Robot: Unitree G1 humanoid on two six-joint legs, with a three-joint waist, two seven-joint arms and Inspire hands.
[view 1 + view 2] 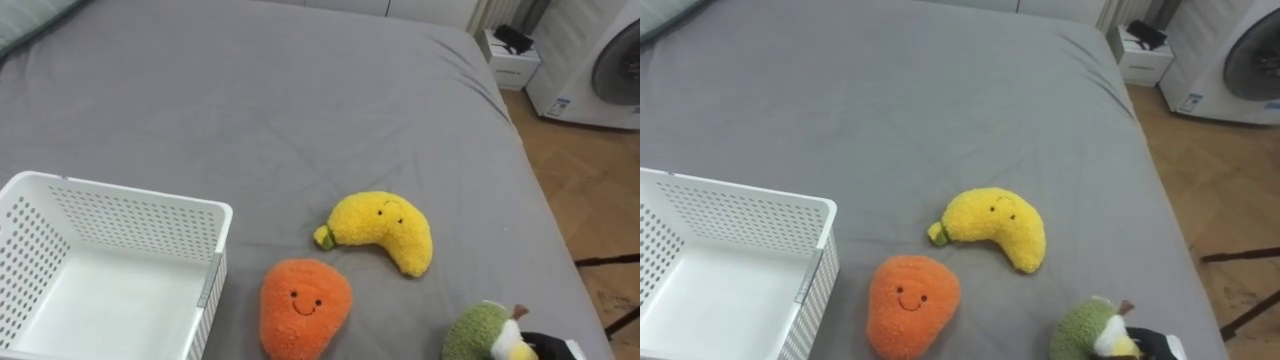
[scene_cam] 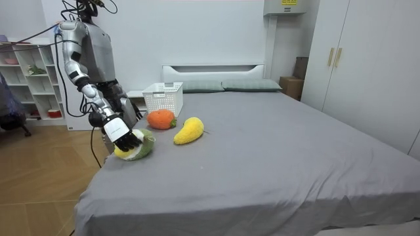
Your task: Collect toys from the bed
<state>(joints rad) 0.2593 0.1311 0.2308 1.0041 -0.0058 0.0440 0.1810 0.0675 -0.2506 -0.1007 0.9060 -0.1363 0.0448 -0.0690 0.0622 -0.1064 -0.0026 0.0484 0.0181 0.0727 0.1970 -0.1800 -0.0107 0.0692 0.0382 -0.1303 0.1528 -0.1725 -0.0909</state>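
Three toys are on the bed (image 1: 250, 90): the right hand (image 1: 540, 348) curls round the green toy (image 1: 478, 332) at the near right edge; the basket (image 1: 120, 205) lies well to its left (past the orange toy (image 1: 305, 300) and banana (image 1: 385, 228)), so the carry looks leftward.

Washing machine (image 1: 612, 70) beside small white box (image 1: 514, 68)

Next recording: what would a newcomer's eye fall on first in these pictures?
Three plush toys stand out against the grey bed: a yellow banana and an orange smiling toy lie close together, and a green toy sits near the bed's edge. The robot's right hand is at the green toy. A white perforated basket stands on the bed to the robot's left of the toys.
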